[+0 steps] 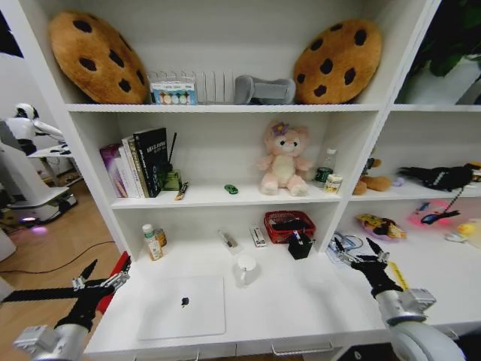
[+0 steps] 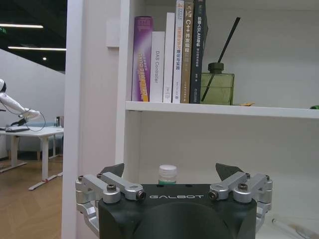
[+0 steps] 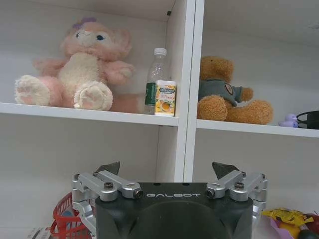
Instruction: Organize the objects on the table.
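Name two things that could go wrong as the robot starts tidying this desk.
The left gripper, fingers open, hangs off the table's left edge; swinging in, it might clip the white bottle. The mug stands close beside the laptop, so lifting the laptop could tip it.

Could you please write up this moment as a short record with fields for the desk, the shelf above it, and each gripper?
Desk: long white desk holds a closed silver-white laptop, a white mug, a red mesh basket.
Middle shelf: tiny green toy car, pink plush bear, upright books.
Left gripper: open, beside the desk's left edge, holding nothing.
Right gripper: open, over the desk's right part, holding nothing.
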Robot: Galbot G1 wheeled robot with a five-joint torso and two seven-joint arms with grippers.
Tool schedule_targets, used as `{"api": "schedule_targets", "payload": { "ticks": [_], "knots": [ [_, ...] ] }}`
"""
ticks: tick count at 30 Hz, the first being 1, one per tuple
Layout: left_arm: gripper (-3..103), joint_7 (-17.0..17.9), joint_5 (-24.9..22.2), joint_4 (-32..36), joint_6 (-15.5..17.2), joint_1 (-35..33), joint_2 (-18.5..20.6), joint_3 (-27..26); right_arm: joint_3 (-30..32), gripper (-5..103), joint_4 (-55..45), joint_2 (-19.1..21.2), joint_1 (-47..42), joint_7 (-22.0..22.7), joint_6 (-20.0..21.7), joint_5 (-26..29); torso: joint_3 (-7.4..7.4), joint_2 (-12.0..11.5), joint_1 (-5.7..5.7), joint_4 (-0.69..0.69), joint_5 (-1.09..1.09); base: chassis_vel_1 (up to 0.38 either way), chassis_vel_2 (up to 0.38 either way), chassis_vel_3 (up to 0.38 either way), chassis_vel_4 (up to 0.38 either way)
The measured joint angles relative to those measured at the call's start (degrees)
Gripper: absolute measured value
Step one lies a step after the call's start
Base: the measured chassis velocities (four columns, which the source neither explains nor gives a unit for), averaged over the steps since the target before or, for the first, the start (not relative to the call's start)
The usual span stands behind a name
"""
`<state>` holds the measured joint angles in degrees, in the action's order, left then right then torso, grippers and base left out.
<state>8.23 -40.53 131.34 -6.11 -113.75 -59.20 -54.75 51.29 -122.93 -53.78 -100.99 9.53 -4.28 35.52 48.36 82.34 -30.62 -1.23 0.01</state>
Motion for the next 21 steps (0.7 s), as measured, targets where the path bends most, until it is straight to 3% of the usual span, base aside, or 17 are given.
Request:
{"api": "schedule_targets", "payload": {
  "ticks": [10, 21],
  "knots": [
    [100, 0.00, 0.00, 0.00, 0.00, 0.00, 0.00, 0.00, 0.00, 100, 0.00, 0.00, 0.01, 0.00, 0.00, 0.00, 0.00, 0.00, 0.00, 0.01, -0.04, 0.121, -0.085, -0.117, 0.097],
    [100, -0.01, 0.00, 0.00, 0.00, 0.00, 0.00, 0.00, 0.00, 100, 0.00, 0.00, 0.00, 0.00, 0.00, 0.00, -0.01, 0.01, 0.03, 0.01, -0.01, 0.222, -0.242, -0.218, 0.223]
  ]
}}
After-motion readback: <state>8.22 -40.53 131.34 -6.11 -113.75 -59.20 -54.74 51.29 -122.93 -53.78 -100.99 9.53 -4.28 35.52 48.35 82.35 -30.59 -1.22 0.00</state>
